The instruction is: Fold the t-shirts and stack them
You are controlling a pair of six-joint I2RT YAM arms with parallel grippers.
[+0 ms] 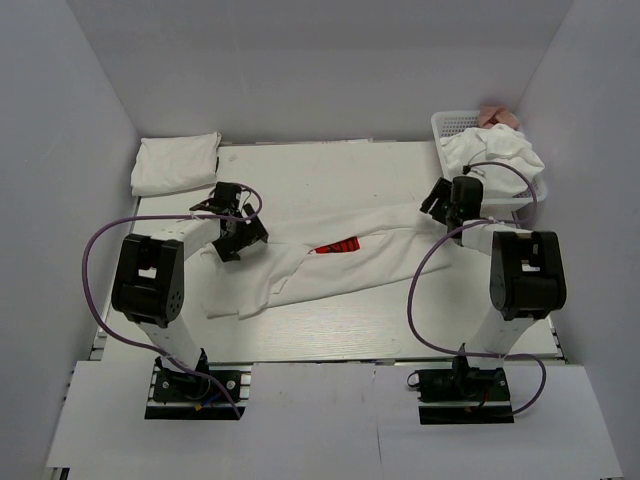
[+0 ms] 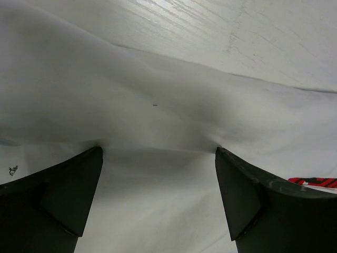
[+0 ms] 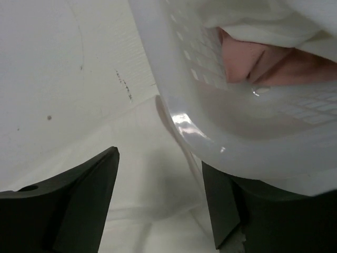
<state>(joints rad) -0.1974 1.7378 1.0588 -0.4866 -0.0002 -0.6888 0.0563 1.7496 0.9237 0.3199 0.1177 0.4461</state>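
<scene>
The left pincer (image 2: 158,182) stood spread wide, its two dark fingers (image 2: 63,195) well apart and low over the printed t-shirt (image 1: 380,262), with nothing pinched between them; whether the tips touched the cloth could not be told. The white fabric ran under it and rose ahead of it in a soft ridge. The red chest print (image 2: 315,182) showed just past the finger on the right of the wrist view. Farther ahead lay the bare table (image 2: 237,31). Well beyond this pincer and to its left sat the folded t-shirt (image 1: 175,163), a flat white bundle in the table's corner.

The right pincer (image 3: 158,197) was also spread and held nothing, with white cloth showing beneath it. Just beside it on the right rose the white basket (image 3: 210,121), very close to that finger. A pink item (image 3: 253,58) showed over the basket's rim, inside it. More white t-shirts (image 1: 495,155) were heaped in the basket, beyond and to the right of this pincer
</scene>
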